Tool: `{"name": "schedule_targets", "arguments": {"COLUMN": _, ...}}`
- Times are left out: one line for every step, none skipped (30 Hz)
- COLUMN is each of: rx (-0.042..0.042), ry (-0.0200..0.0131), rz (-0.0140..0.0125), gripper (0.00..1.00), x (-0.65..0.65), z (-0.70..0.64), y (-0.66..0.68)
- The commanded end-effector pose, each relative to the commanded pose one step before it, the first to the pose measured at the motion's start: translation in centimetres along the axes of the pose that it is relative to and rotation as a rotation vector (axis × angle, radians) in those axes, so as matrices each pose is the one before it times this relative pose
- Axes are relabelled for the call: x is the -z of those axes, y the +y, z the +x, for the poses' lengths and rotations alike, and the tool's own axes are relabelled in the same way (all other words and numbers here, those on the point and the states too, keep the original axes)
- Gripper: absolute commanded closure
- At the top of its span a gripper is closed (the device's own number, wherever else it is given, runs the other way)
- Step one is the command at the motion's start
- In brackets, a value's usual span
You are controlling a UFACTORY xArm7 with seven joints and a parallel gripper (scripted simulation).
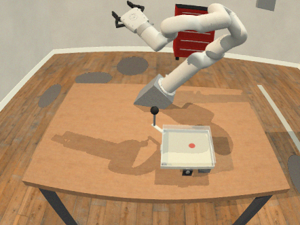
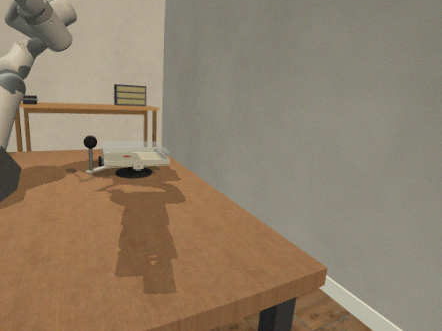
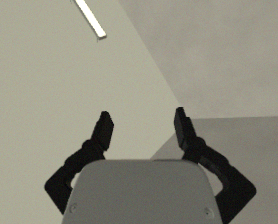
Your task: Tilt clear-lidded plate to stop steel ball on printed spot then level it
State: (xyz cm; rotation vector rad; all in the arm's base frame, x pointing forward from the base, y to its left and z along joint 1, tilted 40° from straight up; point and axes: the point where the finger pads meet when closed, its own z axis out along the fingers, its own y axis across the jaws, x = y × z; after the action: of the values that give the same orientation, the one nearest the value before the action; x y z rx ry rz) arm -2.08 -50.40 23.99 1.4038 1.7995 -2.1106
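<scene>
Wooden table (image 1: 102, 147), lidded plate (image 1: 187, 147), arm base (image 1: 154, 94)

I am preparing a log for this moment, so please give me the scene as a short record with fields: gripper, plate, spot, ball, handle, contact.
gripper: gripper open, empty, raised high and far from the table, aimed toward the wall
plate: clear-lidded plate on the table, near its front edge, looks about level
spot: red spot printed near the plate centre
ball: steel ball not clearly visible in any view
handle: upright stick with black knob at the plate's back-left corner
contact: nothing loose seen touching the plate
</scene>
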Motion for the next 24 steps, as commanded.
{"name": "schedule_targets", "arguments": {"rx": -0.00228, "ry": -0.00038, "rz": 0.00242, "gripper": 0.0, "x": -0.082, "z": -0.095, "y": -0.101}}
{"name": "schedule_targets", "arguments": {"rx": 0.0, "ry": 0.0, "rz": 0.0, "gripper": 0.0, "x": 0.0, "z": 0.0, "y": 0.0}}
{"name": "schedule_targets", "arguments": {"rx": 0.0, "ry": 0.0, "rz": 0.0, "gripper": 0.0, "x": 0.0, "z": 0.0, "y": 0.0}}
{"name": "schedule_targets", "arguments": {"rx": 0.0, "ry": 0.0, "rz": 0.0, "gripper": 0.0, "x": 0.0, "z": 0.0, "y": 0.0}}
{"name": "schedule_targets", "arguments": {"rx": 0.0, "ry": 0.0, "rz": 0.0, "gripper": 0.0, "x": 0.0, "z": 0.0, "y": 0.0}}
{"name": "schedule_targets", "arguments": {"rx": 0.0, "ry": 0.0, "rz": 0.0, "gripper": 0.0, "x": 0.0, "z": 0.0, "y": 0.0}}
{"name": "schedule_targets", "arguments": {"rx": 0.0, "ry": 0.0, "rz": 0.0, "gripper": 0.0, "x": 0.0, "z": 0.0, "y": 0.0}}
{"name": "schedule_targets", "arguments": {"rx": 0.0, "ry": 0.0, "rz": 0.0, "gripper": 0.0, "x": 0.0, "z": 0.0, "y": 0.0}}
{"name": "schedule_targets", "arguments": {"rx": 0.0, "ry": 0.0, "rz": 0.0, "gripper": 0.0, "x": 0.0, "z": 0.0, "y": 0.0}}
{"name": "schedule_targets", "arguments": {"rx": 0.0, "ry": 0.0, "rz": 0.0, "gripper": 0.0, "x": 0.0, "z": 0.0, "y": 0.0}}
{"name": "schedule_targets", "arguments": {"rx": 0.0, "ry": 0.0, "rz": 0.0, "gripper": 0.0, "x": 0.0, "z": 0.0, "y": 0.0}}
{"name": "schedule_targets", "arguments": {"rx": 0.0, "ry": 0.0, "rz": 0.0, "gripper": 0.0, "x": 0.0, "z": 0.0, "y": 0.0}}
{"name": "schedule_targets", "arguments": {"rx": 0.0, "ry": 0.0, "rz": 0.0, "gripper": 0.0, "x": 0.0, "z": 0.0, "y": 0.0}}
{"name": "schedule_targets", "arguments": {"rx": 0.0, "ry": 0.0, "rz": 0.0, "gripper": 0.0, "x": 0.0, "z": 0.0, "y": 0.0}}
{"name": "schedule_targets", "arguments": {"rx": 0.0, "ry": 0.0, "rz": 0.0, "gripper": 0.0, "x": 0.0, "z": 0.0, "y": 0.0}}
{"name": "schedule_targets", "arguments": {"rx": 0.0, "ry": 0.0, "rz": 0.0, "gripper": 0.0, "x": 0.0, "z": 0.0, "y": 0.0}}
{"name": "schedule_targets", "arguments": {"rx": 0.0, "ry": 0.0, "rz": 0.0, "gripper": 0.0, "x": 0.0, "z": 0.0, "y": 0.0}}
{"name": "schedule_targets", "arguments": {"rx": -0.00012, "ry": 0.00011, "rz": 0.0, "gripper": 0.0, "x": 0.0, "z": 0.002, "y": 0.0}}
{"name": "schedule_targets", "arguments": {"rx": -0.0008, "ry": 0.00075, "rz": 0.00001, "gripper": 0.0, "x": 0.003, "z": 0.014, "y": 0.002}}
{"name": "schedule_targets", "arguments": {"rx": -0.0021, "ry": 0.00196, "rz": 0.00004, "gripper": 0.0, "x": 0.008, "z": 0.037, "y": 0.006}}
{"name": "schedule_targets", "arguments": {"rx": -0.00394, "ry": 0.00368, "rz": 0.00007, "gripper": 0.0, "x": 0.016, "z": 0.07, "y": 0.011}}
{"name": "schedule_targets", "arguments": {"rx": -0.00626, "ry": 0.00585, "rz": 0.00013, "gripper": 0.0, "x": 0.025, "z": 0.111, "y": 0.018}}
{"name": "schedule_targets", "arguments": {"rx": -0.00898, "ry": 0.0084, "rz": 0.00021, "gripper": 0.0, "x": 0.036, "z": 0.16, "y": 0.026}}
{"name": "schedule_targets", "arguments": {"rx": -0.01203, "ry": 0.01129, "rz": 0.00033, "gripper": 0.0, "x": 0.049, "z": 0.216, "y": 0.034}}
